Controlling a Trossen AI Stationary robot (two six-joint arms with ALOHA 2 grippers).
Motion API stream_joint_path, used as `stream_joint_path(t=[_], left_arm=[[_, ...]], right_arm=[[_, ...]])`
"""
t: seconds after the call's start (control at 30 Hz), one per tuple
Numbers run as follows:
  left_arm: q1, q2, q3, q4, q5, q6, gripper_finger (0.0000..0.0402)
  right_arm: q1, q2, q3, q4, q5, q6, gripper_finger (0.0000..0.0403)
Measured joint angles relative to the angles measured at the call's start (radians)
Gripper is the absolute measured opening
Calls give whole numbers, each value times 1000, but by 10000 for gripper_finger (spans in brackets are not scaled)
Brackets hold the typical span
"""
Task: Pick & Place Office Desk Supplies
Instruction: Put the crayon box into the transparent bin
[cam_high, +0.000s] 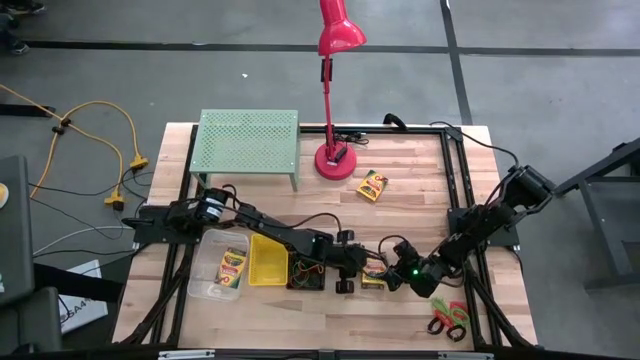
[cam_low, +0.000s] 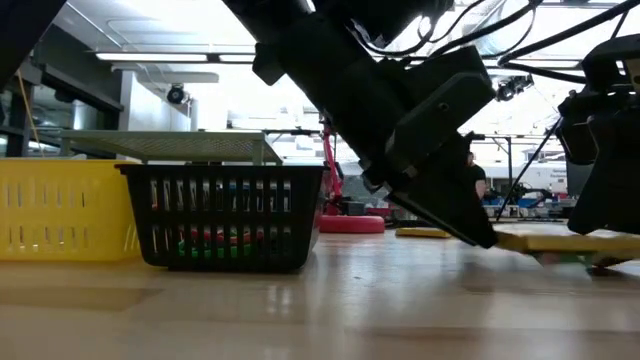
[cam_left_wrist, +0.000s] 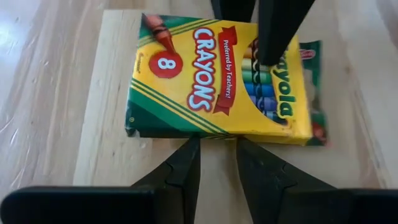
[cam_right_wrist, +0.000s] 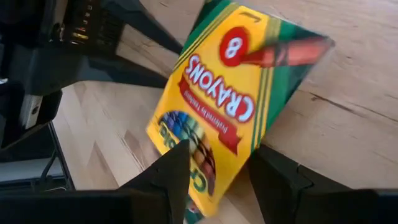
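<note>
1. Done, as far as it shows: one crayon box (cam_high: 231, 269) lies inside the clear bin (cam_high: 207, 287) at the left of the row, and small coloured loops (cam_low: 215, 245) lie in the bottom of the black-mesh bin (cam_high: 306, 272).
2. The yellow bin (cam_high: 266, 260), between those two, looks empty from above.
3. In hand now: a second crayon box (cam_left_wrist: 221, 81) is at the front middle of the surface (cam_high: 420, 190), just right of the black-mesh bin, with both arms on it.
4. The right gripper (cam_right_wrist: 214, 163) has its jaws part open around one end of this box; in the low view the box appears raised at that end, off the wood.
5. The left gripper (cam_left_wrist: 217, 152) points at the same box from the other side, its jaws standing narrowly apart at the box's edge and holding nothing that I can see. This looks like a handover or a joint lift just begun.
6. Left to do: a third crayon box (cam_high: 373, 185) lies loose near the lamp base (cam_high: 334, 160).
7. The scissors (cam_high: 449, 320) lie untouched at the front right corner.
</note>
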Motion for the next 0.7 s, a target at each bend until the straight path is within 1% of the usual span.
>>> stream_joint_path(t=[0.17, 0.33, 0.47, 0.7], left_arm=[[0, 0, 1, 2, 1, 0, 99], [0, -2, 1, 1, 1, 0, 99], [0, -2, 1, -1, 2, 0, 99], [0, -4, 3, -2, 2, 0, 99]], right_arm=[[0, 0, 0, 4, 7, -7, 146], [1, 2, -2, 22, 46, -26, 146], [0, 5, -3, 62, 50, -64, 146], [0, 5, -3, 74, 54, -67, 142]])
